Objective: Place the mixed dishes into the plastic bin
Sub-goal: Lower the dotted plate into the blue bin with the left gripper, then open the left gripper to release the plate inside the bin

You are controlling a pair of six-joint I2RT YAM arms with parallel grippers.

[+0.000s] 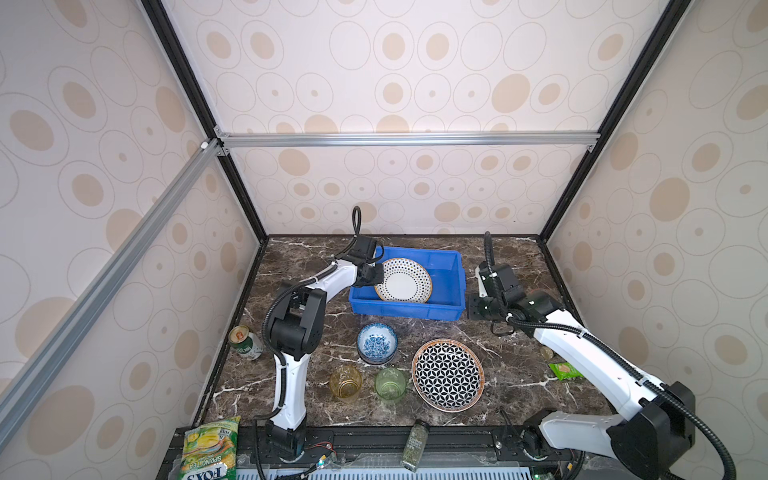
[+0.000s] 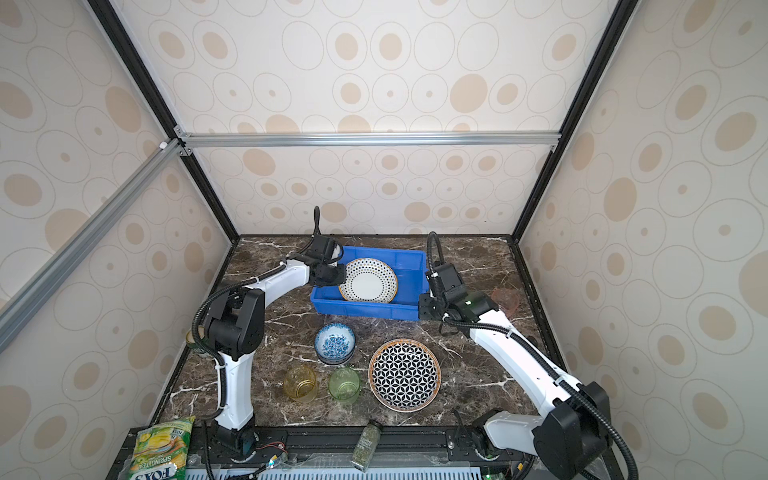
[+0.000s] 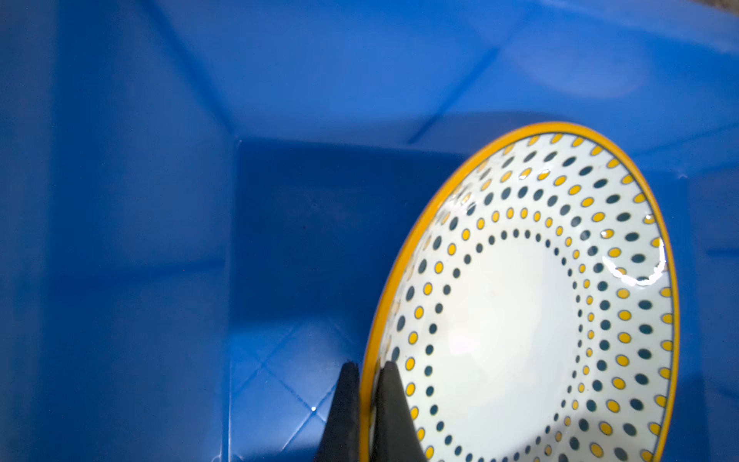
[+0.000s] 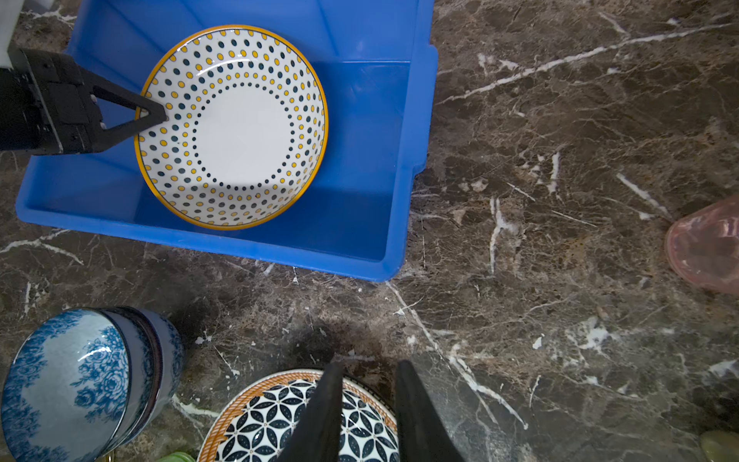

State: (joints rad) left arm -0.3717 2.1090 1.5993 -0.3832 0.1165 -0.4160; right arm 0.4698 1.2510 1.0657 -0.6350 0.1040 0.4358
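Note:
The blue plastic bin [image 1: 407, 312] [image 2: 365, 310] [image 4: 360, 120] stands at the back of the marble table. My left gripper [image 1: 376, 277] [image 2: 341, 277] [image 3: 366, 366] [image 4: 154, 114] is shut on the rim of a dotted plate [image 1: 403, 280] [image 2: 368, 280] [image 3: 520, 320] [image 4: 240, 132], holding it tilted inside the bin. My right gripper [image 1: 473, 309] [image 2: 426, 309] [image 4: 370, 366] hangs open and empty beside the bin's right front corner, above the far rim of the black geometric plate [image 1: 448, 375] [image 4: 272, 424]. Stacked blue floral bowls [image 1: 377, 343] [image 4: 72, 384], a yellow tumbler [image 1: 345, 382] and a green tumbler [image 1: 390, 384] stand on the table.
A pink tumbler [image 2: 505, 301] [image 4: 708, 248] sits behind the right arm. A tin can [image 1: 245, 340] stands at the left edge, a green packet [image 1: 564, 370] at the right. A spice jar [image 1: 415, 444] and a snack bag [image 1: 210, 449] lie on the front rail. Walls enclose three sides.

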